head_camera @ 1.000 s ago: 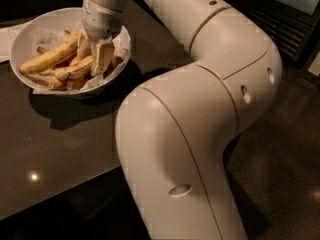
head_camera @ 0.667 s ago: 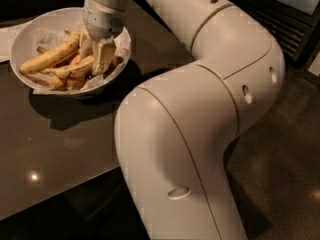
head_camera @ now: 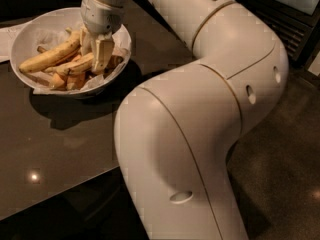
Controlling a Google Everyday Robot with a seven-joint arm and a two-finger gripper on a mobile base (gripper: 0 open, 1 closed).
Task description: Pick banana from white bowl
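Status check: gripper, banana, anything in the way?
Gripper down inside white bowl, at the speckled banana. Banana lying in bowl, not lifted. Longer banana and orange fruits packed close beside it.

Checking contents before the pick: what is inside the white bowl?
Paper lining, a long banana, a speckled banana and small orange fruits. The gripper reaches into the bowl and hides whatever lies under it.

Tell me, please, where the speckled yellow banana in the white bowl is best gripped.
Grip the speckled yellow banana across its middle, from above: it lies flat in the deep white bowl, whose walls block the sides. The gripper hangs over its right end.
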